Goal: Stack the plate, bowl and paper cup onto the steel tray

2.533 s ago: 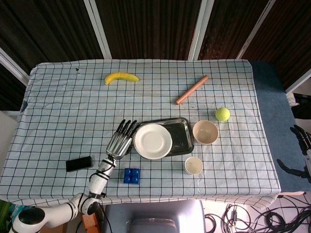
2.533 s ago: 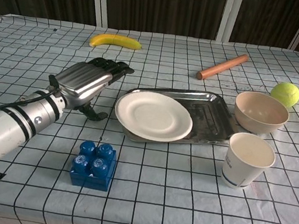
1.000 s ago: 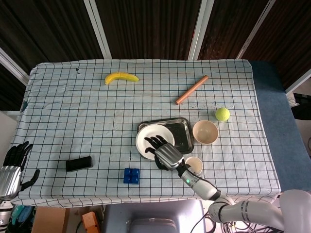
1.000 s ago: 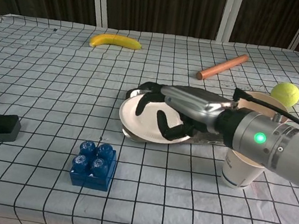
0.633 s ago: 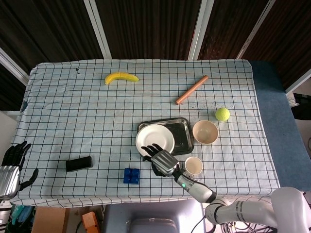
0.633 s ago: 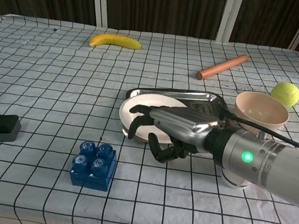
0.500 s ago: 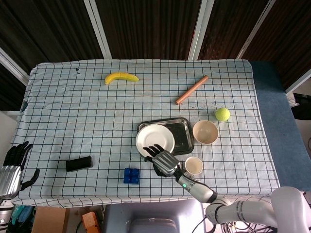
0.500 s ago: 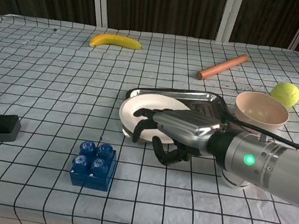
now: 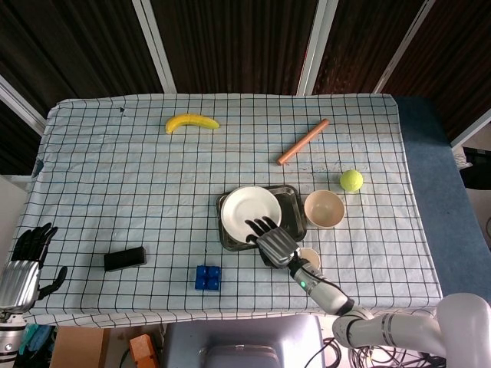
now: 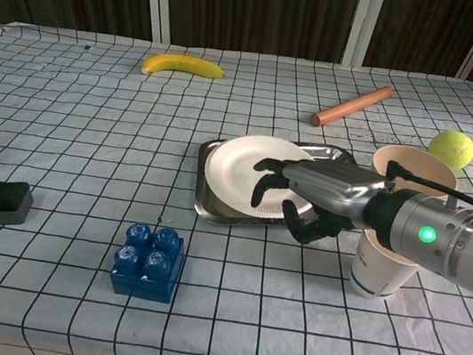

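Plate (image 9: 251, 208) is lying on the steel tray (image 9: 229, 238), toward its far left part, so this step looks done. The right hand (image 9: 275, 242) is hovering over the tray's near edge with fingers spread and curved, holding nothing; in the chest view its fingertips (image 10: 263, 182) are reaching over the plate's near rim, and I cannot tell if they are touching it. The left hand (image 9: 21, 268) is hanging open, well apart from the counter things.

The risk is sitting here — if the fingers are catching the rim while the hand is pulling away, the plate is sliding off the tray. The paper cup (image 10: 383, 262) is standing just beside the right forearm, so a careless swing is tipping it. The bowl (image 9: 324, 208) is waiting just right of the tray.
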### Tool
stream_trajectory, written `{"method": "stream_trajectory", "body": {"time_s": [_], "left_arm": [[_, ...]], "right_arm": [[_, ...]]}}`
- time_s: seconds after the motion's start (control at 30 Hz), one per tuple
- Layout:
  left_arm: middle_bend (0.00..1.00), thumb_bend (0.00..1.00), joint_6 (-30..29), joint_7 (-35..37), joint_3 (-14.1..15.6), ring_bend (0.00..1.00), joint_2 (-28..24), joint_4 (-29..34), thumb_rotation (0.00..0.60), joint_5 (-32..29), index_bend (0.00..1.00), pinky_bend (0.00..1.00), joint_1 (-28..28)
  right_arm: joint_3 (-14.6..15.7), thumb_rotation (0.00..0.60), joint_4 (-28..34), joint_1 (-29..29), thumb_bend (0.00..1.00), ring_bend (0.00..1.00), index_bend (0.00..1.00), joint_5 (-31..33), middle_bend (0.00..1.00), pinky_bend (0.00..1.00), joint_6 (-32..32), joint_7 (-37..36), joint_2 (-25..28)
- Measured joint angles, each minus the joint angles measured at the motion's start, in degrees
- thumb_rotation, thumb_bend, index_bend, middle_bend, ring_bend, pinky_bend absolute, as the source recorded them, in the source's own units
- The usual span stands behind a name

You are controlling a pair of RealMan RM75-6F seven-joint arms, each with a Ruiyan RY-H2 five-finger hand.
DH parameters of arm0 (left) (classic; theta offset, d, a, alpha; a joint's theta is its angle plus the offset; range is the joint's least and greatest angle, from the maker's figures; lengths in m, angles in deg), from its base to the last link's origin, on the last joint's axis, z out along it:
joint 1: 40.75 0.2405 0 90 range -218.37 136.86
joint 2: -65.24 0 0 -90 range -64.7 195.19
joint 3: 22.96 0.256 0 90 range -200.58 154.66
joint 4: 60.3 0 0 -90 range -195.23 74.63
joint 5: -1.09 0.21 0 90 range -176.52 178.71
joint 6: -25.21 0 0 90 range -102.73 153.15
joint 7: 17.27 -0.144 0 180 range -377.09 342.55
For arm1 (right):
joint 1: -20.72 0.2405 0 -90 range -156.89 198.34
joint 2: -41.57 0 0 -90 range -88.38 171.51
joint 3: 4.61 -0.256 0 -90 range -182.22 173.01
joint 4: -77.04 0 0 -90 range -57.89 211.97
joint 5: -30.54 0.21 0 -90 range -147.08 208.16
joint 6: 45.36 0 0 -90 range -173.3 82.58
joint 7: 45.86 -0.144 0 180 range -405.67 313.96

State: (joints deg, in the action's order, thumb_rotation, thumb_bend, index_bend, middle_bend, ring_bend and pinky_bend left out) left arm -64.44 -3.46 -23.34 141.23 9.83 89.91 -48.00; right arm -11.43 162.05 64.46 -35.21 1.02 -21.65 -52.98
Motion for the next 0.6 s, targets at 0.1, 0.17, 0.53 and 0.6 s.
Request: {"method": "stream_trajectory", "body": {"time_s": [0.1,0.17,0.53,0.6], "left_arm": [[0.03,0.36,-0.35,0.33,-0.13,0.00,-0.09,0.01,0.600,0.14,0.00,0.00,0.19],[0.03,0.36,-0.63,0.50,-0.13,0.00,-0.20,0.02,0.600,0.33,0.00,0.00,0.40],[0.02,0.33,-2.59,2.14,1.72,0.00,-1.15,0.58,0.600,2.73,0.00,0.00,2.37],[0.02,0.33,-2.45,2.21,1.74,0.00,-1.00,0.44,0.600,2.78,0.00,0.00,2.42]], "right_arm": [[0.36,0.600,1.27,-0.61,0.61,0.00,0.18,-2.09,0.00,0.00,1.28,-1.48,1.33],[0.87,0.600,2.48,-1.29,0.47,0.00,0.18,-4.46,0.00,0.00,2.69,-2.83,2.65],[5.86,0.600,8.43,-8.59,0.30,0.00,0.17,-19.07,0.00,0.00,17.57,-7.77,14.17],[6.33,0.600,8.33,-10.55,0.30,0.00,0.18,-20.32,0.00,0.00,20.82,-8.30,16.69]]}}
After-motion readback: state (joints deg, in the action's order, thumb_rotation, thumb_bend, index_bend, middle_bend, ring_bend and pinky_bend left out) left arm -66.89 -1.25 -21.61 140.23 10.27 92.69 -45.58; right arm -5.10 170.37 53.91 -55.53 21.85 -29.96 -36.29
